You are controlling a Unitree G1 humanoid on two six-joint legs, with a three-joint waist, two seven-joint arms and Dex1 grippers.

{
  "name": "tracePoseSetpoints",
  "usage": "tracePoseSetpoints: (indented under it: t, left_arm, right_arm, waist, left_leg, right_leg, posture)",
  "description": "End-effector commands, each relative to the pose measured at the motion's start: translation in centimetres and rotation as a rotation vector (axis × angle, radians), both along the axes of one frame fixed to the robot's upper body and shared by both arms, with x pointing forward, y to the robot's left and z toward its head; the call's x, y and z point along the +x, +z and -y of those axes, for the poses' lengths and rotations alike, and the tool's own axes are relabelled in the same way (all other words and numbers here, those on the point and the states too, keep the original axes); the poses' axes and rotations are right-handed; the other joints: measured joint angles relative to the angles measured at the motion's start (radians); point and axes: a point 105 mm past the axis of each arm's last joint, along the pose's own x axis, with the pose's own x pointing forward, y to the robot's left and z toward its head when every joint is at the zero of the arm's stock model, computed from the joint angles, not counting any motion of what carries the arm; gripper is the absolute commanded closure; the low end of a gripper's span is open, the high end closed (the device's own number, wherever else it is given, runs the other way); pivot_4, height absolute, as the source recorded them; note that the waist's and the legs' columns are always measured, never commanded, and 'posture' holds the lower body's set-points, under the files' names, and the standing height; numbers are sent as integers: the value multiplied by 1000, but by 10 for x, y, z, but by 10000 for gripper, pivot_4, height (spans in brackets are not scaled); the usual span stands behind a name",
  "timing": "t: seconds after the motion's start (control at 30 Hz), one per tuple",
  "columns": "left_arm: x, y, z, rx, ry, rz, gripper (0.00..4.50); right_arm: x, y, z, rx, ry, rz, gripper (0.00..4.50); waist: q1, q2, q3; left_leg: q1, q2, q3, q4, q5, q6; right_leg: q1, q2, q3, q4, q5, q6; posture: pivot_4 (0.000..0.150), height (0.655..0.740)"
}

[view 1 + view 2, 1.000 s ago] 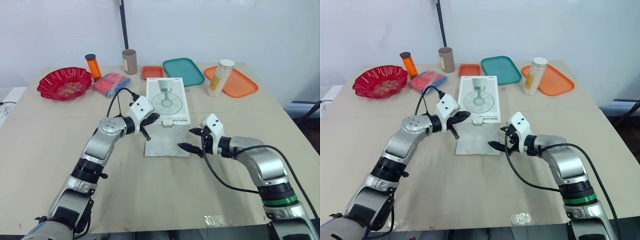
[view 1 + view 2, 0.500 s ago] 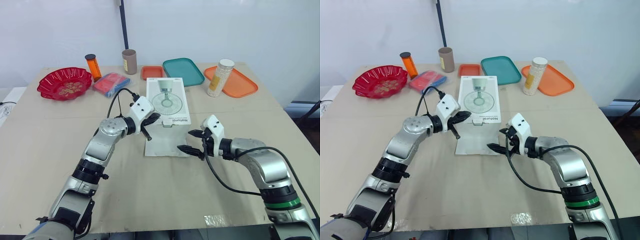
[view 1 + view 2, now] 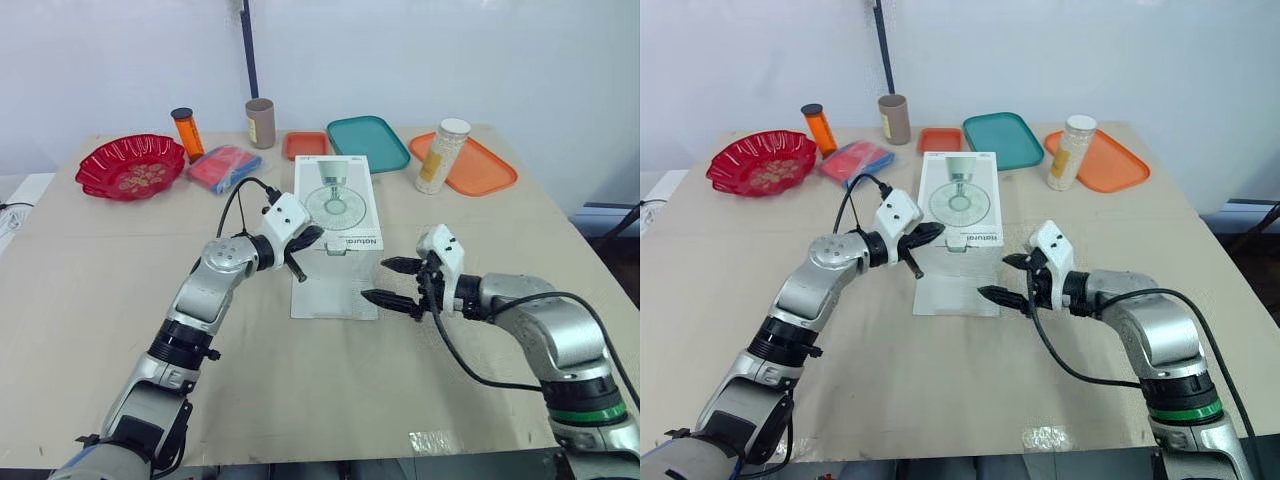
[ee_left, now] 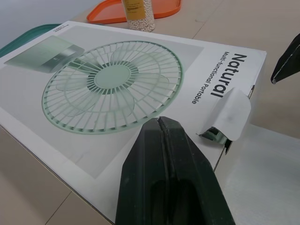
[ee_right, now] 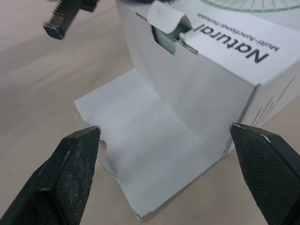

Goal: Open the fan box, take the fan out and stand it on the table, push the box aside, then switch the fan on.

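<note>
The white fan box (image 3: 337, 205) lies flat mid-table with the fan picture facing up. Its front flap (image 3: 335, 295) is folded down onto the table. A small tab (image 4: 229, 115) at the box's front edge is bent up, and something green shows in the slot under it. My left gripper (image 3: 312, 236) is shut with nothing in it, hovering at the box's front left corner, just over the top face. My right gripper (image 3: 375, 280) stands open beside the flap's right edge, its fingers (image 5: 70, 178) spread wide and pointing at the box front.
Along the far edge stand a red bowl (image 3: 128, 165), an orange bottle (image 3: 185, 128), a brown cup (image 3: 259, 122), a red and blue packet (image 3: 222, 165), a small orange tray (image 3: 303, 144), a teal tray (image 3: 366, 141) and an orange tray (image 3: 485, 170) with a bead jar (image 3: 440, 155).
My right arm has drawn a little to the right, away from the flap, still open. The left gripper and the box have stayed where they were.
</note>
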Motion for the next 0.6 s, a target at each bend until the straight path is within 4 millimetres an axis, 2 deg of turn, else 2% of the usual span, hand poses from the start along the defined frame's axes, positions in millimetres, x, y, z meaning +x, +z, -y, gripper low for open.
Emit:
tracePoseSetpoints:
  t: [0.03,0.23,0.6]
  left_arm:
    - [-2,-9,0,24,-6,-28,44461]
    - [-2,-10,-2,32,-6,-29,44461]
    - [-3,-8,-3,32,-3,-25,44461]
  right_arm:
    - [-2,10,-3,9,16,51,0]
    - [20,4,14,-51,-124,121,0]
    - [25,2,-11,-6,-48,124,0]
  waist:
    - [0,0,0]
    - [0,0,0]
    - [0,0,0]
  left_leg:
    - [0,0,0,0,0,0]
    - [0,0,0,0,0,0]
    - [0,0,0,0,0,0]
  right_leg:
    - [0,0,0,0,0,0]
    - [0,0,0,0,0,0]
    - [0,0,0,0,0,0]
  posture:
    - [1500,7400]
    - [1500,7400]
    - [1500,7400]
